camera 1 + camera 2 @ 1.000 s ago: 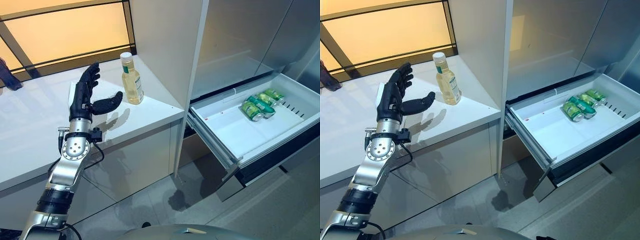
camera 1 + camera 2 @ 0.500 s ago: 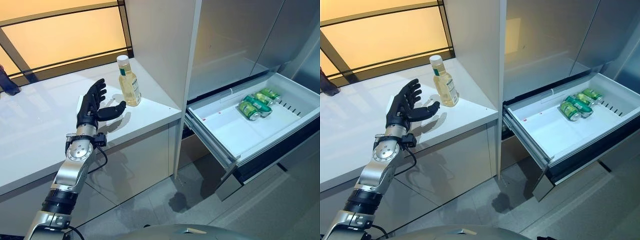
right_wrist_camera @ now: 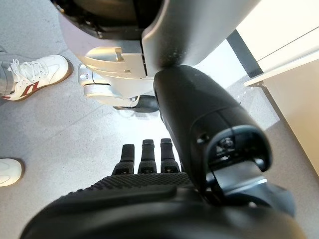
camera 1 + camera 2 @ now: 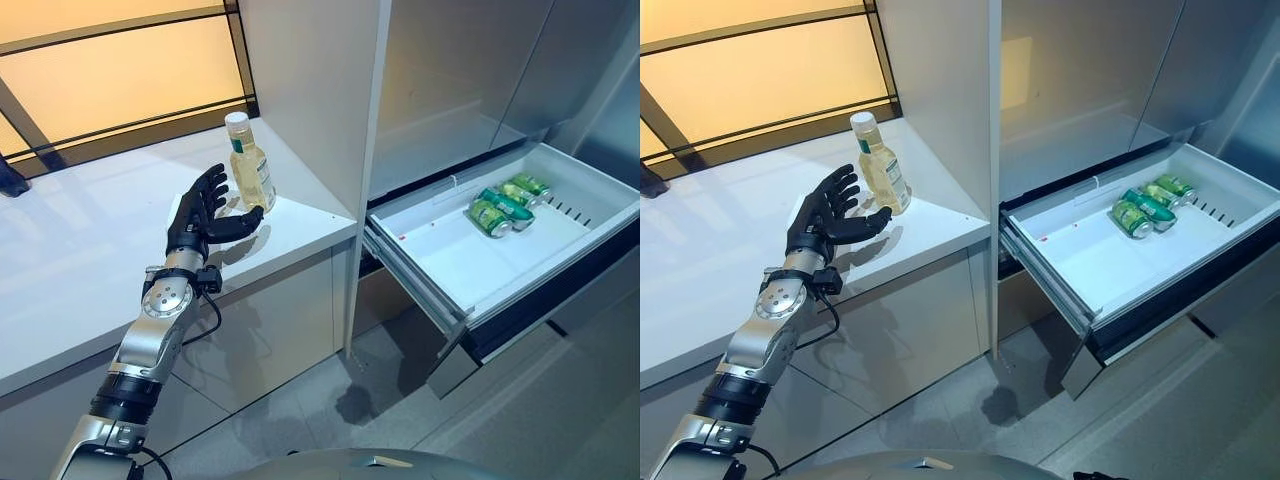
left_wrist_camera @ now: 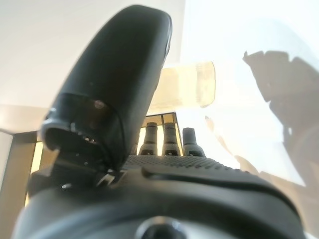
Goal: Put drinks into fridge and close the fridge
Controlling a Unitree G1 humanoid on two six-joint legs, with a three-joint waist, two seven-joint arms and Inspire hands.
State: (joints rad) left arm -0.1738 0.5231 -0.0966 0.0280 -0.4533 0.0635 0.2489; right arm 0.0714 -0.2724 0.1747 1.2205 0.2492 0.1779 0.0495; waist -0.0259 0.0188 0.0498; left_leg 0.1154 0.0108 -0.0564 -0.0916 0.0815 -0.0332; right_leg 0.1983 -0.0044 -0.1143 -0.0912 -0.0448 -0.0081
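Observation:
A clear bottle of yellow drink (image 4: 248, 165) with a white cap stands upright on the white counter (image 4: 70, 260), near the tall cabinet side. My left hand (image 4: 201, 215) is open just in front of the bottle, fingers straight and thumb spread toward it, a short gap apart. In the left wrist view the bottle (image 5: 194, 92) shows past the thumb (image 5: 117, 84). The fridge drawer (image 4: 450, 262) is pulled out at the right, with green cans (image 4: 500, 205) lying at its far end. My right hand (image 3: 164, 199) shows in the right wrist view with straight fingers, above the floor.
The tall cabinet side (image 4: 310, 90) rises right behind the bottle. A window ledge (image 4: 120, 125) runs along the counter's back. The drawer's front corner (image 4: 450, 365) juts into the floor space. A person's white shoes (image 3: 27, 74) stand on the floor by me.
My left hand has lowered and moved forward toward the bottle, closing most of the gap. The view has shifted a little. The bottle and drawer have not moved.

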